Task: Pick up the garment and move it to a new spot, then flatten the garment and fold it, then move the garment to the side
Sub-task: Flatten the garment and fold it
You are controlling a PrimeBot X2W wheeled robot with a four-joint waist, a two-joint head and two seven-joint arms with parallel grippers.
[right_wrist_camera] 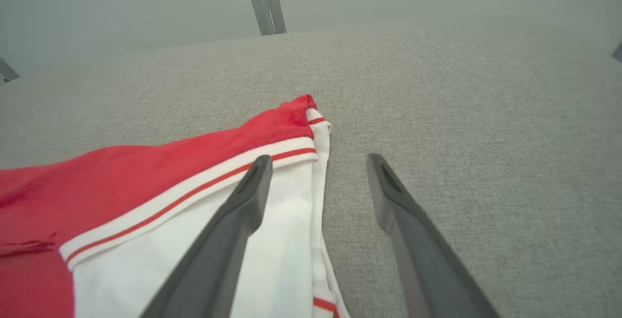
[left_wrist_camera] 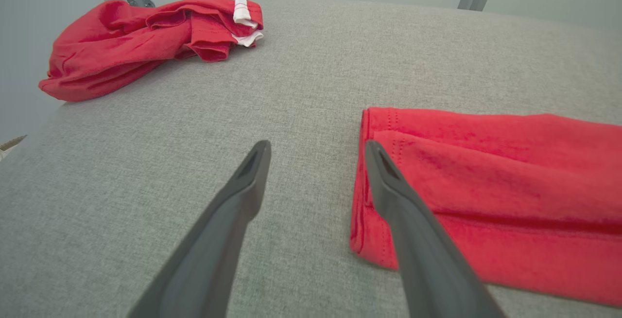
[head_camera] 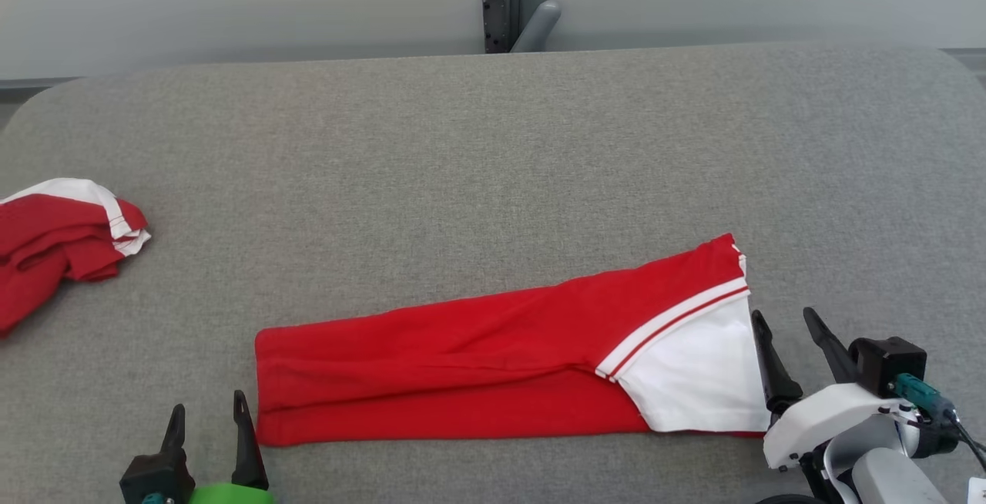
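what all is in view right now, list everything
folded garment: one, red with a white striped panel at its right end, lying long and flat at the near middle of the table
crumpled garment: one, red with white trim, bunched at the table's left edge
table: one, grey fabric top, under everything
post: one, grey, upright behind the table's far edge
left gripper: one, dark fingers, open, just left of the folded garment's red end
right gripper: one, dark fingers on a white wrist, open, at the folded garment's white end
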